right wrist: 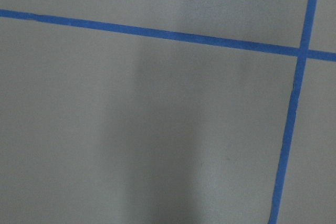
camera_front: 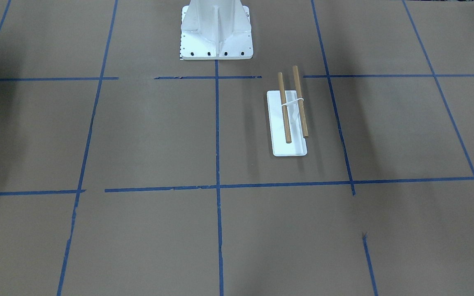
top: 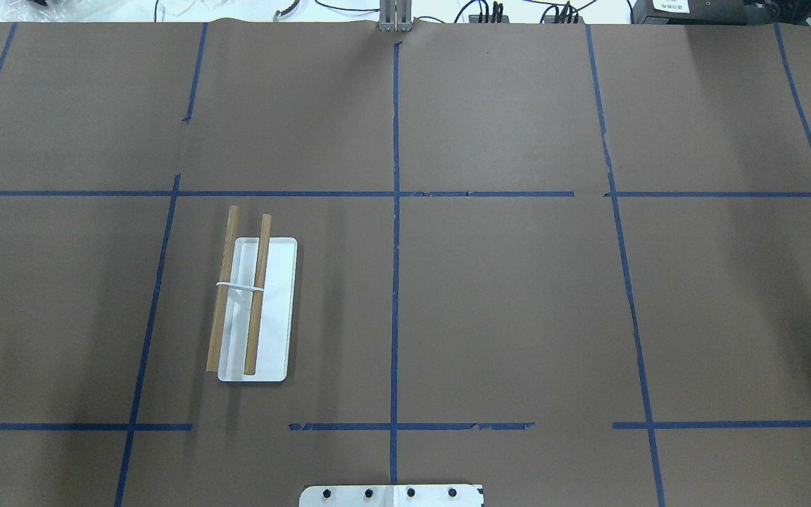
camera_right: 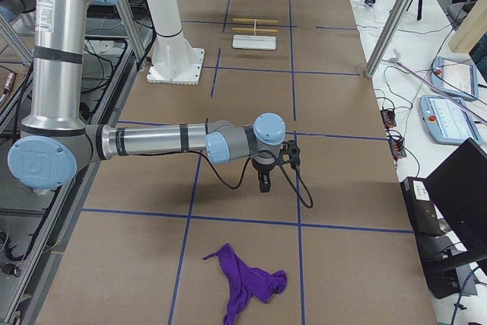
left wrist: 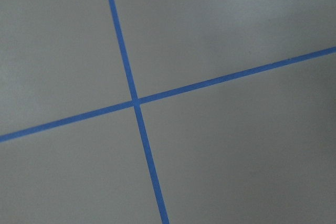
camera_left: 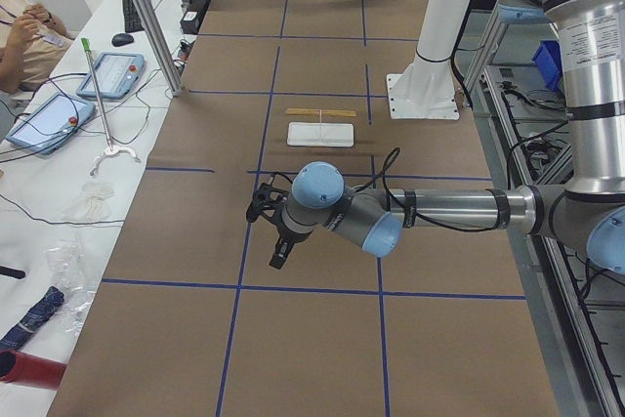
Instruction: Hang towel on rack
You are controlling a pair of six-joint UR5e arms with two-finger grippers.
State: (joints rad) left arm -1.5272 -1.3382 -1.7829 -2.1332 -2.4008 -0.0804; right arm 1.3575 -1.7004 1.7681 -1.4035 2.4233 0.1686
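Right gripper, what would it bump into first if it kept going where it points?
Probably the brown table: the right gripper points down at it, and its wrist camera shows only paper and blue tape. The purple towel lies aside.

Brown taped table [top: 518, 317]: rack [top: 258, 303], purple towel [camera_right: 247, 279], white pedestal [camera_front: 216, 37]

left hand [camera_left: 278, 253], right hand [camera_right: 264, 183], grips seemingly indiscernible

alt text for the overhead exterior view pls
A small rack with a white base and two parallel wooden dowels stands left of centre on a brown table marked with a blue tape grid. Nothing hangs on the dowels.
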